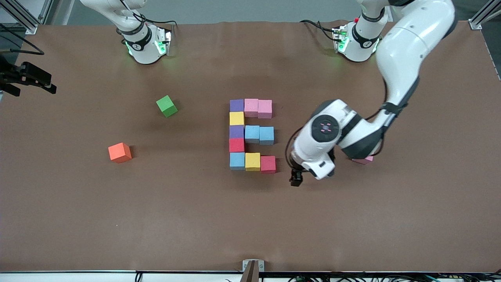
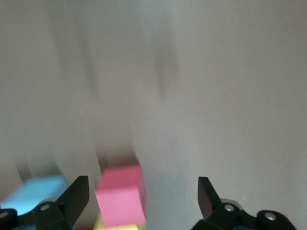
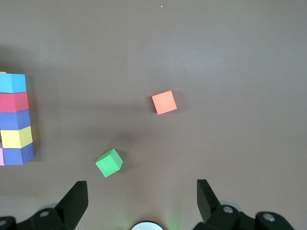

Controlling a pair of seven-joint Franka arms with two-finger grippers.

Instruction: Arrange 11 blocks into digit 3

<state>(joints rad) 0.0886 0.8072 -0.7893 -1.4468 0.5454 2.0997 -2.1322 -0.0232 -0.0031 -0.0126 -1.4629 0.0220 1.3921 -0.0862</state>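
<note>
Several blocks (image 1: 252, 133) lie packed together mid-table: a column with three short rows branching toward the left arm's end. The farthest row is a purple block (image 1: 236, 105) and two pink ones (image 1: 258, 108). The nearest row ends in a red block (image 1: 268, 164). My left gripper (image 1: 296, 178) hangs open over bare table just beside that red block. In the left wrist view the red block (image 2: 121, 194) sits close to one finger of the left gripper (image 2: 143, 187), with nothing held. The right gripper (image 3: 142, 187) is open and empty, high above the green cube's area.
A green cube (image 1: 166, 106) (image 3: 109, 162) and an orange cube (image 1: 119, 152) (image 3: 164, 102) lie apart toward the right arm's end. A pink piece (image 1: 364, 160) peeks out from under the left arm's forearm. The table edge runs along the side nearest the front camera.
</note>
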